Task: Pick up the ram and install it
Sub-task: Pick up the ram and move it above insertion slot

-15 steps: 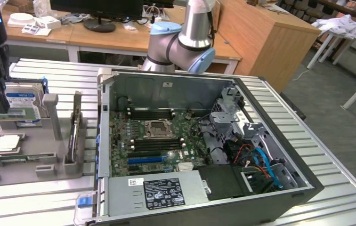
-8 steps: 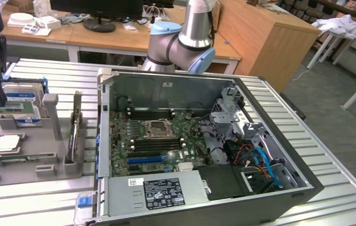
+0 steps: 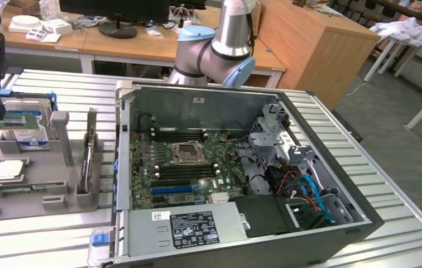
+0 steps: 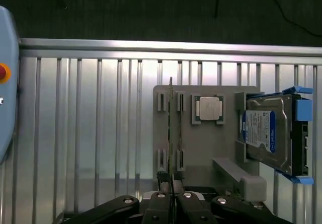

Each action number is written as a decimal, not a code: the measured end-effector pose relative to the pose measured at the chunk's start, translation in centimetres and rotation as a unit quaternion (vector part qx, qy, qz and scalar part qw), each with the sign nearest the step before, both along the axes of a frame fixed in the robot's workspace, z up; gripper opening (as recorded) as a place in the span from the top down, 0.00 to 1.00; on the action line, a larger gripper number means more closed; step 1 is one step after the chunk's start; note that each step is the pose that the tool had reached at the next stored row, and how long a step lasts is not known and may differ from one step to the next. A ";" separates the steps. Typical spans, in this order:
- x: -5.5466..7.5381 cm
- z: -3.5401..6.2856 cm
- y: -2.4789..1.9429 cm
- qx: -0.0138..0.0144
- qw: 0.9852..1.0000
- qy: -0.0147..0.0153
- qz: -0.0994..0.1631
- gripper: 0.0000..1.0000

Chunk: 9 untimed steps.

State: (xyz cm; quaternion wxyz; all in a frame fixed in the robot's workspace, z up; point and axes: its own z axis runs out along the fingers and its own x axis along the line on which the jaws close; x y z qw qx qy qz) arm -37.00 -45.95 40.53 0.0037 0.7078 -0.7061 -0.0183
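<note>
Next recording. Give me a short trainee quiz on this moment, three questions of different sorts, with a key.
1. True or false: the tool is shut on the ram.
2. In the exterior view, on which side of the grey holder does the computer case lie? A) left B) right
3. Fill in: the blue-labelled part on the holder beside the processor chip is a ____.
Key: 1 true; 2 B; 3 hard drive.

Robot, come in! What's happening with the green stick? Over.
End effector shut on long thin green circuit-board ram stick. Stick held above grey plastic tray. Nothing else touches it.
</note>
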 end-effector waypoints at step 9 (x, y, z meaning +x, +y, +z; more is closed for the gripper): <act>0.2 0.02 -0.01 0.000 1.000 0.000 0.000 0.88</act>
